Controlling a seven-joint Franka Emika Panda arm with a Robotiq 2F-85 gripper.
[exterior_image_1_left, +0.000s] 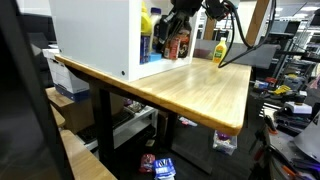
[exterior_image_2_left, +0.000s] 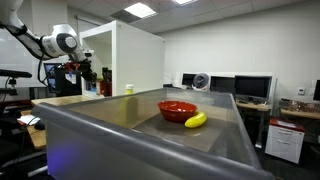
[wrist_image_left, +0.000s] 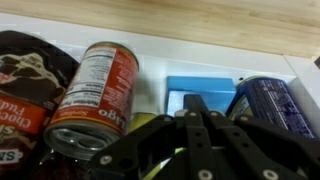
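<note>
My gripper (wrist_image_left: 196, 104) looks shut, its black fingers pressed together with nothing seen between them. It hovers at the open front of a white cabinet (exterior_image_1_left: 95, 35) on a wooden table (exterior_image_1_left: 200, 90). In the wrist view, just beyond the fingers lie a red-labelled can (wrist_image_left: 95, 95), a brown chocolate packet (wrist_image_left: 25, 85), a light blue box (wrist_image_left: 200, 90) and a dark blue can (wrist_image_left: 270, 105). Something yellow (wrist_image_left: 145, 122) shows under the fingers. In both exterior views the gripper (exterior_image_1_left: 178, 25) (exterior_image_2_left: 84, 74) is at the cabinet's shelf among these goods.
A yellow bottle (exterior_image_1_left: 219, 52) stands on the table past the cabinet. In an exterior view a red bowl (exterior_image_2_left: 177, 109) and a banana (exterior_image_2_left: 195, 120) lie on a grey surface (exterior_image_2_left: 120, 120). Desks, monitors and boxes surround the table.
</note>
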